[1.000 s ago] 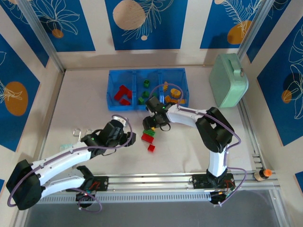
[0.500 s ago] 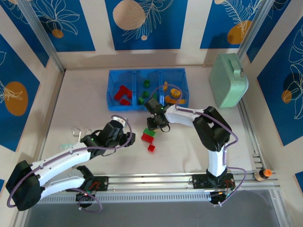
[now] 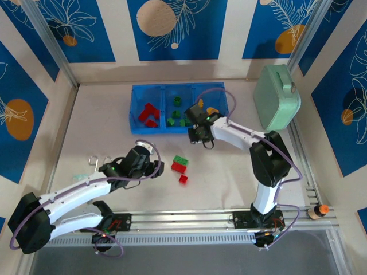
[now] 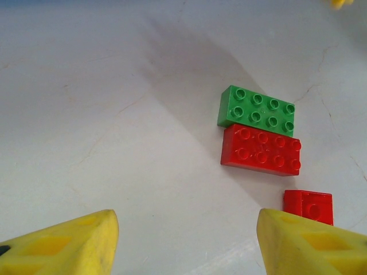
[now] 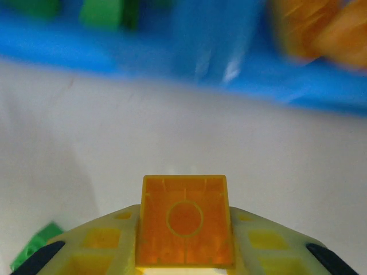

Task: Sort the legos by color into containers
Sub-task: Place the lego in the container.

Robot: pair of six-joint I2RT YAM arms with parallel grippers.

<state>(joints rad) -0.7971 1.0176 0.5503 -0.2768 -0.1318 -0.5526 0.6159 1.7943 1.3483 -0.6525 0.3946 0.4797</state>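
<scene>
An orange lego (image 5: pixel 184 220) is clamped tight in the right pincer (image 3: pixel 198 134), just in front of the blue tray's (image 3: pixel 133 109) near wall. The left pincer (image 4: pixel 186 240) hangs half open and empty over the bench (image 4: pixel 103 114), near a green lego (image 4: pixel 256 107) touching a red lego (image 4: pixel 261 150), with a small red lego (image 4: pixel 308 206) close by.

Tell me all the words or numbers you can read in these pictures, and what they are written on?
No words, numbers or signs can be read anywhere.
The green brick and the red brick: plain studs, any mark on them too small to read.
The orange brick in the right claw: just a moulded ring.
The blue tray, the mint-green case and the wall panels: no writing, only leaf and circle patterns on the panels.
</scene>
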